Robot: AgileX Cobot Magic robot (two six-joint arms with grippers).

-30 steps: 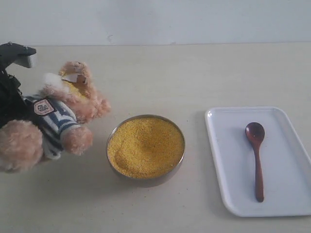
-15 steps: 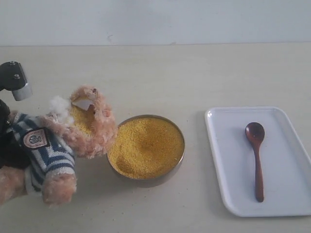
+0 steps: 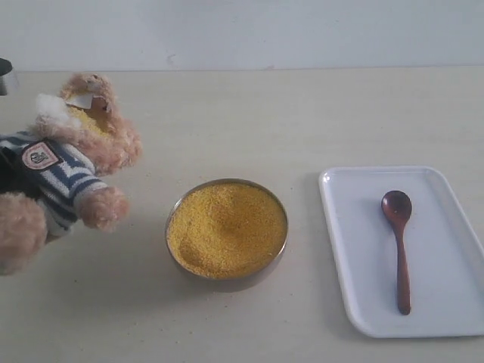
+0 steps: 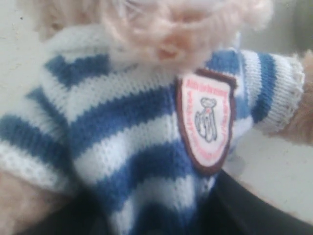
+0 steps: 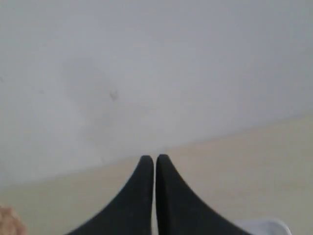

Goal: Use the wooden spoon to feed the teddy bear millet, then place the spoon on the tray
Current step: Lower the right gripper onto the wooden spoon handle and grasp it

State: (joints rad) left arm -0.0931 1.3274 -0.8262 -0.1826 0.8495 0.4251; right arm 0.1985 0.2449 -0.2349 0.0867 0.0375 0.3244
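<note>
The teddy bear [image 3: 64, 162], fluffy light brown in a navy-and-white striped shirt with a chest badge, is tilted at the far left, with yellow grains on its muzzle. The millet [image 3: 227, 227] is heaped in a round metal bowl [image 3: 227, 284]. The dark wooden spoon [image 3: 399, 246] lies flat inside the white tray [image 3: 355, 280].

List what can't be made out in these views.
- Exterior view: the teddy bear runs off the left edge, and the black gripper holding it shows only in part.
- Left wrist view: the badge lettering is blurred. In the exterior view it is too small to read.
- Exterior view: the tray has its lower right part cut off by the right edge.
- The right gripper shows only in its own wrist view, so its place over the table is unknown.
</note>
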